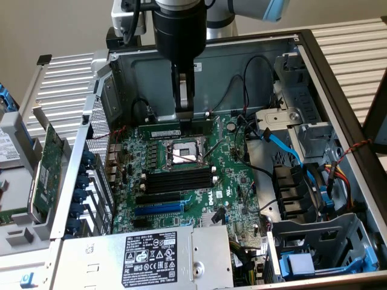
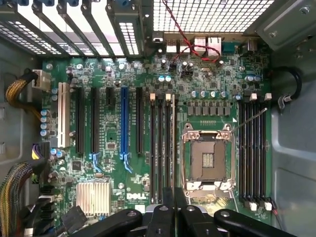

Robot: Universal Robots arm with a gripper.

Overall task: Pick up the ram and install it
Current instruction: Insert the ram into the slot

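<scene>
The gripper [image 1: 184, 113] hangs straight down inside the open case, its two fingers pinched together on the upper edge of the ram [image 1: 163, 131]. In the wrist view the gripper [image 2: 174, 198] shows the same clenched hold, with the ram [image 2: 173, 143] seen edge-on as a pale line running away from the fingertips. In the exterior view the green stick is held in the air above the slot bank at 6 o'clock of the CPU socket [image 1: 184, 154]. It is neither seated nor resting on the slot yet. Seating looks like the next step. Doing it well means holding the board upright and parallel to the slot, both ends level, and pressing straight down rather than rocking. The grasp sits near the middle of the stick, which should help spread the force evenly. The socket's thin lever [image 1: 208, 151] lies close by and should not be brushed. A second bank of memory slots [image 1: 178, 180] sits at 12 o'clock of the socket. The expansion card [image 1: 45, 169] stands outside the case wall, at 9 o'clock.
</scene>
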